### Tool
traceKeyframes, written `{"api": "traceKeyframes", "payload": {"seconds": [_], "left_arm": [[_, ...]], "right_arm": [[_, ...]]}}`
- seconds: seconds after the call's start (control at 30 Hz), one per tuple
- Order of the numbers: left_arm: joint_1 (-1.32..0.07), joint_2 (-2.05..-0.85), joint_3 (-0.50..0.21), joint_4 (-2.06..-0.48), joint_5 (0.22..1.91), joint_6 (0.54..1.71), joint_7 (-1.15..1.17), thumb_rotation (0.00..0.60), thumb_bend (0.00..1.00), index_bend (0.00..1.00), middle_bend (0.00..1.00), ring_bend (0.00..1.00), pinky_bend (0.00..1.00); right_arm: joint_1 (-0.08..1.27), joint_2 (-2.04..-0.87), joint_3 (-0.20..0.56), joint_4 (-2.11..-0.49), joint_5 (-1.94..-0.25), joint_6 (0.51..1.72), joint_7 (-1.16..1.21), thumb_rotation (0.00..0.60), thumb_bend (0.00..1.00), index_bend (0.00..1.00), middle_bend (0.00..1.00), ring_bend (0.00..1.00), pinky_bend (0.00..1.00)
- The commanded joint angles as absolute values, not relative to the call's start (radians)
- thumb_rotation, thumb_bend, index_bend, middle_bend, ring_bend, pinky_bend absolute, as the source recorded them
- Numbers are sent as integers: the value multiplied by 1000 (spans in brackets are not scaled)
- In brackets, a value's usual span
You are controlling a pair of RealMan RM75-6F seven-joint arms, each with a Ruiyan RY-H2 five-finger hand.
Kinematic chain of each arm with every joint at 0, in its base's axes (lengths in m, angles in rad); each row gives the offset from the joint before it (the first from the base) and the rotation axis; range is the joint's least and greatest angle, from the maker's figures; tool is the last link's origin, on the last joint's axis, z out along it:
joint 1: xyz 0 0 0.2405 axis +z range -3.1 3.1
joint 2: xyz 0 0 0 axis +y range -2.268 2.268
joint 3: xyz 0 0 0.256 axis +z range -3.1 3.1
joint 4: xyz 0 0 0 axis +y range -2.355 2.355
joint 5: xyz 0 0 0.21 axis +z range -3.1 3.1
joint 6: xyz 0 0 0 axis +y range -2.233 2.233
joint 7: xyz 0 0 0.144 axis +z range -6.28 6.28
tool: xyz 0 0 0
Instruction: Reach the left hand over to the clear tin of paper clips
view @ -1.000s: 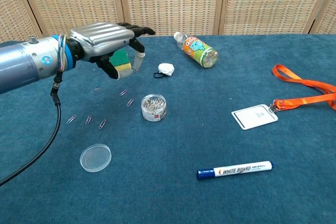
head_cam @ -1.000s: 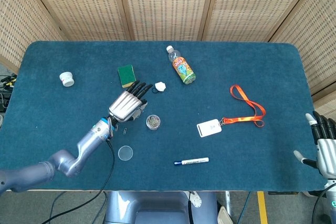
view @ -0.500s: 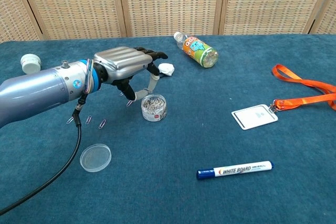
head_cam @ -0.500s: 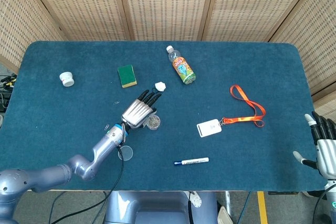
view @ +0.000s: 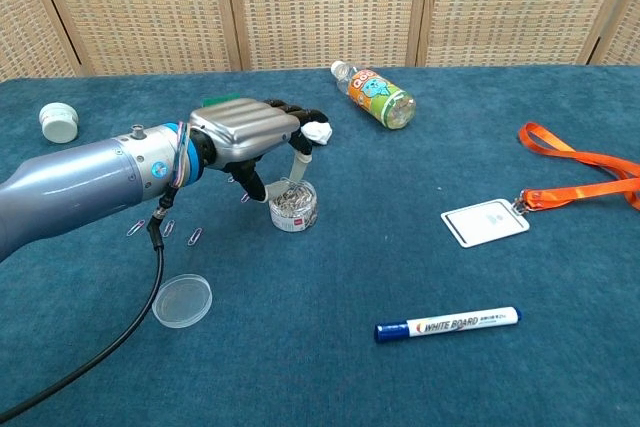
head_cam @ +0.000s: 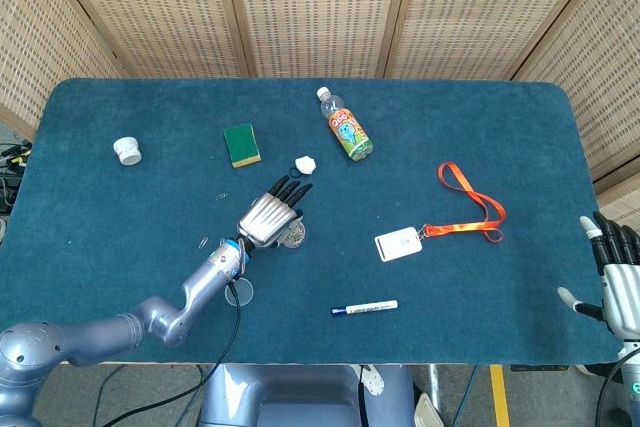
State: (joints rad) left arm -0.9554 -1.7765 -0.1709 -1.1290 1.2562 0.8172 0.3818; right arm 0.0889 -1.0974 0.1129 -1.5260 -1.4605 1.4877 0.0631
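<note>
Left edge of the tabletop (head_cam: 480, 127): a small white jar (head_cam: 127, 151) stands well apart from the rest. Nearer the middle, a green sponge (head_cam: 241, 144) lies flat.

Your left hand (view: 247, 133) hovers palm-down over the clear tin of paper clips (view: 294, 207), its thumb and index fingertips close together by the tin's far left rim; I cannot tell whether any fingertip touches the rim. They grip nothing. The tin stands upright left of the tabletop's centre, its axis vertical and its open mouth facing up, filled with clips. Its clear lid (view: 181, 300) lies flat, apart, toward the front edge. Loose paper clips (view: 166, 229) are scattered under the forearm.

Beyond the tin lies a small white object (head_cam: 305, 163). A bottle (view: 376, 93) lies on its side, cap toward the back. A white-board marker (view: 447, 325) lies near the front edge. A badge (view: 485, 222) with an orange lanyard (view: 570, 159) follows.

Your right hand (head_cam: 620, 282) shows at the far right edge, off the tabletop, fingers extended and holding nothing.
</note>
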Motion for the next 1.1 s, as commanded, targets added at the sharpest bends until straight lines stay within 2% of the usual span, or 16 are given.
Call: {"api": "traceKeyframes", "payload": {"seconds": [0.03,0.07,0.13,0.2,0.3,0.5,0.73,0.83,0.9,0.97,1.1], "left_arm": [[-954,-1772,-167,-1133,1257,820,387,600,503,785,0,0,0],[-953,-1771,-166,-1135,1255,819,390,600,503,772,0,0,0],[-952,-1768,-165,-1140,1249,816,393,600,501,679,0,0,0],[-951,-1763,-164,-1149,1236,808,399,600,423,453,0,0,0],[-949,-1754,-161,-1165,1231,808,405,600,270,253,0,0,0],[-942,-1733,-160,-1191,1244,827,388,600,227,172,0,0,0],[-925,-1685,-164,-1235,1264,864,356,600,225,150,0,0,0],[-898,-1616,-172,-1294,1290,915,317,600,210,109,0,0,0],[-876,-1564,-172,-1333,1295,940,301,600,171,33,0,0,0],[-849,-1511,-173,-1376,1282,962,296,600,115,0,0,0,0],[-734,-1385,-172,-1497,1198,1083,344,600,41,0,0,0,0]], "right_arm": [[89,-1097,113,-1525,-1460,1487,64,600,0,7,0,0,0],[89,-1097,113,-1525,-1460,1487,64,600,0,7,0,0,0],[89,-1097,112,-1526,-1461,1487,63,600,0,7,0,0,0],[88,-1097,112,-1528,-1461,1489,62,600,0,7,0,0,0],[88,-1097,112,-1531,-1462,1492,60,600,0,7,0,0,0],[87,-1096,111,-1534,-1465,1495,57,600,0,7,0,0,0],[85,-1096,108,-1537,-1473,1500,53,600,0,7,0,0,0],[84,-1096,107,-1540,-1476,1503,52,600,0,7,0,0,0],[83,-1094,106,-1542,-1479,1506,53,600,0,7,0,0,0],[81,-1093,105,-1544,-1482,1509,53,600,0,7,0,0,0],[78,-1090,103,-1549,-1488,1515,54,600,0,7,0,0,0]]}}
